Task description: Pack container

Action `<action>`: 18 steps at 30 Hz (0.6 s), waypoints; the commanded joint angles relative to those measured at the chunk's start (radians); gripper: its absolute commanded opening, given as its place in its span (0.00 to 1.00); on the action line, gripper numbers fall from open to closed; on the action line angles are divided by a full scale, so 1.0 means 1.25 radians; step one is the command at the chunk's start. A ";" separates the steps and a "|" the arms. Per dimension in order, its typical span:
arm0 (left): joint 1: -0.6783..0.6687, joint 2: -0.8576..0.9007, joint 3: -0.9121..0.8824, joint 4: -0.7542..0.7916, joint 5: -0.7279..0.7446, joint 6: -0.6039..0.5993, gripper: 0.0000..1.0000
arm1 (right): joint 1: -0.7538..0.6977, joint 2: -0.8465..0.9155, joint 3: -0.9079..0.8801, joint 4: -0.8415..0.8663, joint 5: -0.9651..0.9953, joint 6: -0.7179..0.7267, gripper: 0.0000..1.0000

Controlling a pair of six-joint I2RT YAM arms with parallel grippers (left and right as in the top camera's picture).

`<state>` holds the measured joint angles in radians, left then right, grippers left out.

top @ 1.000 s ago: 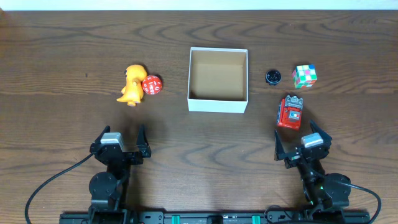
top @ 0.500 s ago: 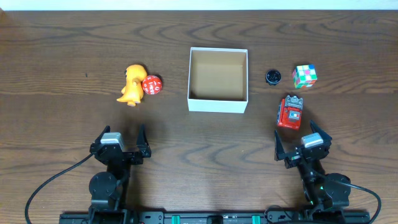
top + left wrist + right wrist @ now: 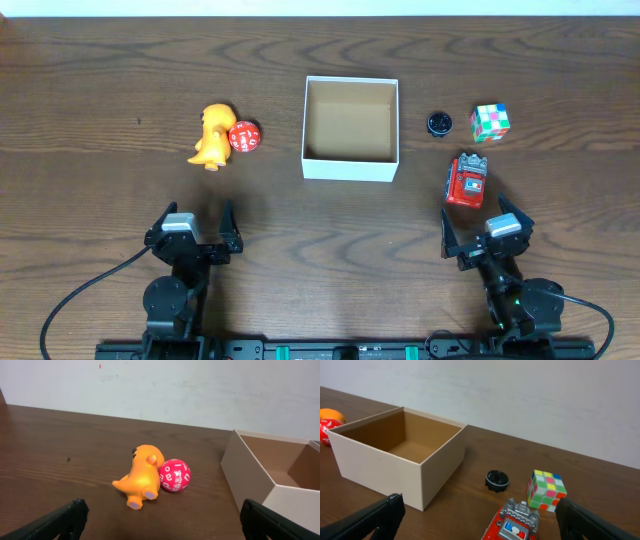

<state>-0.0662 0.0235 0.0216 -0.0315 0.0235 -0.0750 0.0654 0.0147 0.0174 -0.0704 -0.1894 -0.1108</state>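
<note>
1. Left gripper [image 3: 195, 212]: jaws spread wide, nothing between them, parked low at the near edge of the table.
2. Right gripper [image 3: 479, 213]: likewise released and empty.
3. Container [image 3: 348, 168]: upright on the table, ahead and to the right of the left gripper, ahead and to the left of the right gripper. Its brown floor is bare; nothing is packed yet.
4. Ahead of the left gripper and slightly to its right: an orange dinosaur toy [image 3: 212, 133] with a red lettered ball touching its right side.
5. Just ahead of the right gripper's fingertips: a red and grey toy [image 3: 466, 181]. Farther ahead lie a black round cap [image 3: 439, 123] and a puzzle cube [image 3: 489, 122], apart from each other.
6. Judgement: the first pick has not begun. The red and grey toy is the closest candidate for the right arm.
7. Recommended method: centre the open jaws over the toy's narrower sides and close on its body, not its raised top. Lift above the container's wall before moving left, and let go low over the floor.
8. Risks: the thin cardboard wall may shift if struck. The ball may roll if the dinosaur is taken first.
</note>
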 commanded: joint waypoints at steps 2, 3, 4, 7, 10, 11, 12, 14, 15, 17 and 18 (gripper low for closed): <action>0.004 0.000 -0.014 -0.031 -0.007 -0.001 0.98 | 0.007 -0.006 0.008 0.000 0.005 0.019 0.99; 0.004 0.000 -0.014 -0.031 -0.007 -0.001 0.98 | 0.007 -0.006 0.018 0.000 0.005 0.020 0.99; 0.004 0.000 -0.014 -0.031 -0.007 -0.001 0.98 | 0.007 -0.005 0.030 0.000 0.005 0.023 0.99; 0.004 0.000 -0.014 -0.031 -0.007 -0.001 0.98 | 0.007 0.003 0.102 -0.003 0.005 0.022 0.99; 0.004 0.000 -0.014 -0.031 -0.007 -0.001 0.98 | 0.006 0.039 0.216 -0.026 0.029 0.025 0.99; 0.004 0.000 -0.014 -0.031 -0.007 -0.001 0.98 | 0.006 0.059 0.256 -0.042 0.045 0.035 0.99; 0.004 0.000 -0.014 -0.031 -0.007 -0.001 0.98 | 0.006 0.087 0.306 -0.067 0.058 0.049 0.99; 0.004 0.000 -0.014 -0.031 -0.007 -0.001 0.98 | 0.006 0.156 0.404 -0.130 0.062 0.063 0.99; 0.004 0.000 -0.014 -0.031 -0.007 -0.001 0.98 | 0.006 0.200 0.458 -0.171 0.063 0.074 0.99; 0.004 0.000 -0.014 -0.031 -0.007 -0.001 0.98 | 0.006 0.292 0.562 -0.255 0.062 0.092 0.99; 0.004 0.000 -0.014 -0.031 -0.007 -0.001 0.98 | 0.006 0.348 0.622 -0.304 0.062 0.099 0.99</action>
<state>-0.0662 0.0235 0.0216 -0.0315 0.0235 -0.0746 0.0654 0.3222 0.6758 -0.3927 -0.1349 -0.0395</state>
